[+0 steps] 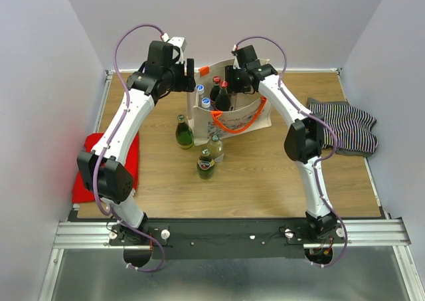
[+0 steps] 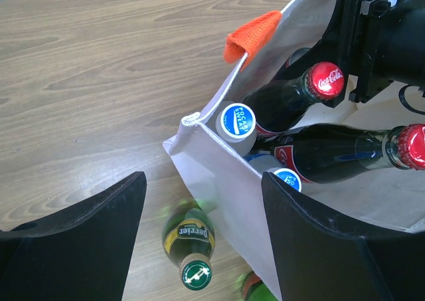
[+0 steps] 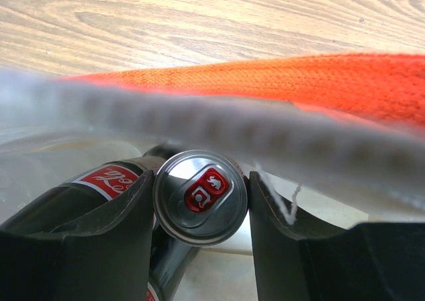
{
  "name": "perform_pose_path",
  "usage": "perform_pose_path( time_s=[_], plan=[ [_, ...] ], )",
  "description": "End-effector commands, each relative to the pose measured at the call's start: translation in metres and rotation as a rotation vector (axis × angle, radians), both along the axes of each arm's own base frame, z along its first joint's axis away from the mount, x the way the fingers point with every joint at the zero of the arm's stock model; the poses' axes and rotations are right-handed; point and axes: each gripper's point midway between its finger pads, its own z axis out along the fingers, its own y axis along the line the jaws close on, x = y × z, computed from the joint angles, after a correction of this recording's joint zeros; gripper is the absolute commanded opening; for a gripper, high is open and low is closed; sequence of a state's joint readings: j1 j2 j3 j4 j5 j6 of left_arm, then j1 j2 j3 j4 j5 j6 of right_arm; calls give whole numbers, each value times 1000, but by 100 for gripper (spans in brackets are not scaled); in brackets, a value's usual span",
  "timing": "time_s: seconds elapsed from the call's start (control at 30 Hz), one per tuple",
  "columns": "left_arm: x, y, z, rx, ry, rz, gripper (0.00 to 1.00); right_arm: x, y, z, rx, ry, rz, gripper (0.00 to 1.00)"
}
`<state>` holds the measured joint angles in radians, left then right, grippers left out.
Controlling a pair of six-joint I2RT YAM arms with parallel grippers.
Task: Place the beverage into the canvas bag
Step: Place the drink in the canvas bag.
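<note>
The left arm (image 1: 126, 118) and the right arm (image 1: 282, 101) are showing white links between bulky black joints. A thin purple cable (image 1: 117, 50) is running along each one. Their bases are sitting on a black plate (image 1: 219, 238) with small pale screws, on a grey metal rail (image 1: 80, 233). The fingers (image 2: 80, 241) are looking matte black and wedge-shaped.

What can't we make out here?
Right wrist view: the bag rim, blurred against the lens, crosses the frame; only the can top shows, its sides hidden by the right hand.
Top view: the can is hidden under the right arm; bottle labels too small to read.
Left wrist view: one bottle blurred and cut off by the bottom edge; the bag floor hidden by bottles inside.
</note>
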<state>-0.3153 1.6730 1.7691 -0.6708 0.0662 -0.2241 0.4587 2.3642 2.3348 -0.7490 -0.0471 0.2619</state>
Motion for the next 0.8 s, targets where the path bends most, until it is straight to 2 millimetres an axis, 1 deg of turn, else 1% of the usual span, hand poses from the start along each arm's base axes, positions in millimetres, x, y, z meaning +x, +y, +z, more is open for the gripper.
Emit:
perform_pose_path(
  time_s=[0.0, 0.03, 0.07, 0.1, 0.13, 0.2, 0.23, 0.27, 0.37, 0.4, 0.57, 0.63, 0.7, 0.77],
  plan=[
    [6, -3, 8, -6, -23, -17, 79, 24, 5, 36, 50, -133, -28, 46],
    [7, -3, 8, -7, -24, -18, 79, 25, 4, 40, 48, -144, -34, 51],
    [7, -3, 7, -6, -21, -18, 79, 25, 3, 44, 48, -151, -37, 52],
    [7, -4, 7, -8, -22, -21, 79, 27, -2, 48, 33, -167, -62, 54],
    [8, -4, 10, -10, -29, -21, 79, 29, -4, 60, 41, -197, -73, 57],
    [8, -4, 10, -9, -28, -23, 79, 29, -6, 69, 45, -221, -83, 59],
    [9, -4, 11, -12, -31, -22, 79, 30, -6, 84, 63, -258, -86, 62],
    [8, -5, 10, -12, -29, -23, 79, 30, -7, 87, 67, -267, -90, 63],
    [9, -5, 13, -14, -35, -23, 79, 32, -6, 101, 81, -294, -94, 65],
    [8, -5, 13, -13, -34, -25, 79, 33, -6, 109, 87, -310, -97, 66],
    [7, -4, 16, -15, -39, -25, 79, 31, -8, 117, 89, -321, -101, 68],
    [5, -4, 18, -15, -43, -24, 79, 29, -10, 123, 92, -328, -102, 68],
    [4, -3, 20, -13, -47, -24, 79, 26, -13, 135, 98, -347, -111, 68],
    [2, -2, 20, -8, -47, -27, 79, 24, -14, 141, 97, -359, -111, 68]
  ],
)
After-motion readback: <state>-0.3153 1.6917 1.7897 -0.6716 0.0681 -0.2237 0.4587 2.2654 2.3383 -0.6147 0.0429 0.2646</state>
